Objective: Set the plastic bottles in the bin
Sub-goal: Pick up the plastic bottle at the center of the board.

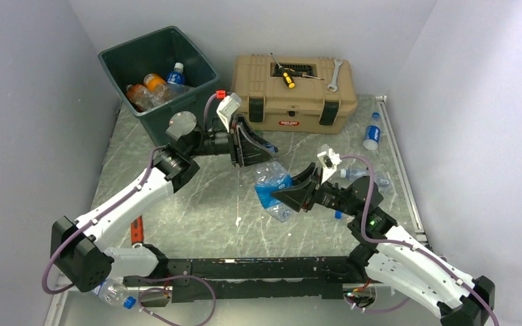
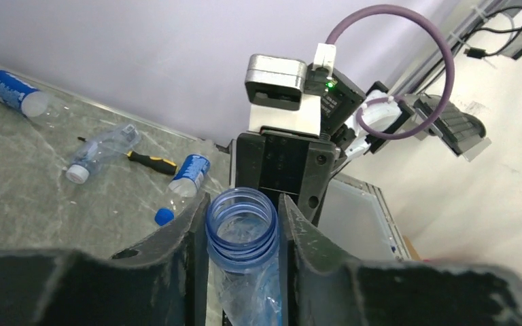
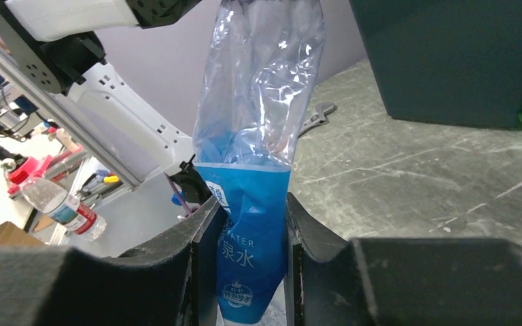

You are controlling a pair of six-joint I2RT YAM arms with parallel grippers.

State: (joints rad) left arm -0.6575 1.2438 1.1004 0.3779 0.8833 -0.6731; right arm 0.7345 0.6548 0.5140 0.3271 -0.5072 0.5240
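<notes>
A crushed clear plastic bottle (image 1: 272,185) with a blue label hangs above the table's middle, held between both arms. My left gripper (image 1: 264,160) is shut on its open, capless blue neck (image 2: 241,227). My right gripper (image 1: 284,197) is shut on the blue-labelled lower part (image 3: 253,252). The dark green bin (image 1: 124,56) stands at the back left, with orange and clear bottles (image 1: 151,87) inside. More bottles lie on the table: one (image 1: 372,132) at the far right, two (image 1: 366,175) by the right arm, one (image 1: 114,293) by the left arm's base.
A tan toolbox (image 1: 292,95) stands right of the bin, with a yellow-handled screwdriver (image 1: 286,77) and a wrench (image 1: 334,75) on its lid. An orange-handled wrench (image 1: 136,229) lies under the left arm. Grey walls close in the sides.
</notes>
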